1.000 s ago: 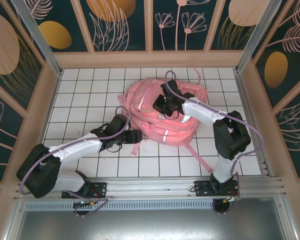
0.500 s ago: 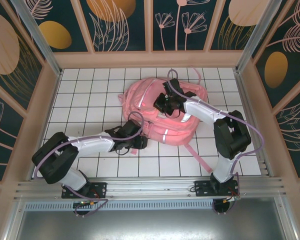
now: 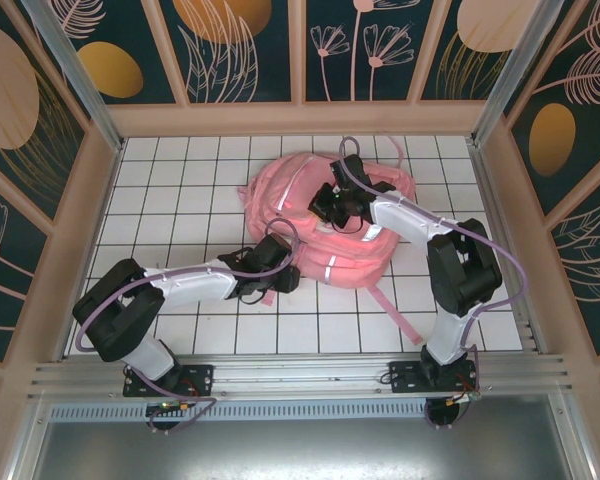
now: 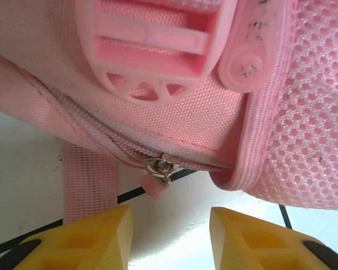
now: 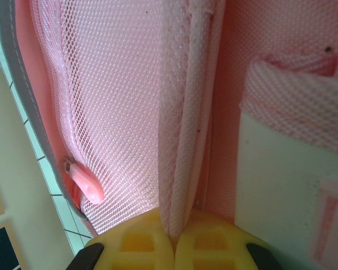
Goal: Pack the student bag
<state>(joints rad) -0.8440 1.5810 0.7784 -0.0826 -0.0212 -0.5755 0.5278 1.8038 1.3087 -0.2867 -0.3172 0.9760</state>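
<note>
Right jaws pinch student bag [image 3: 280, 200] piping [image 5: 183, 140] (left jaws near zip pull [image 4: 156, 183]).

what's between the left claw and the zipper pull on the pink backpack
Nothing visible. The left claw is open, with bare white tile up to the zipper pull at the edge of the pink backpack; a pink strap lies just left.

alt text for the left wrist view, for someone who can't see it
The left gripper holds its yellow jaws apart just below a small zipper pull on the pink student bag, not touching it. A pink buckle sits above, a mesh pocket at right, a strap over the white table at left.
</note>
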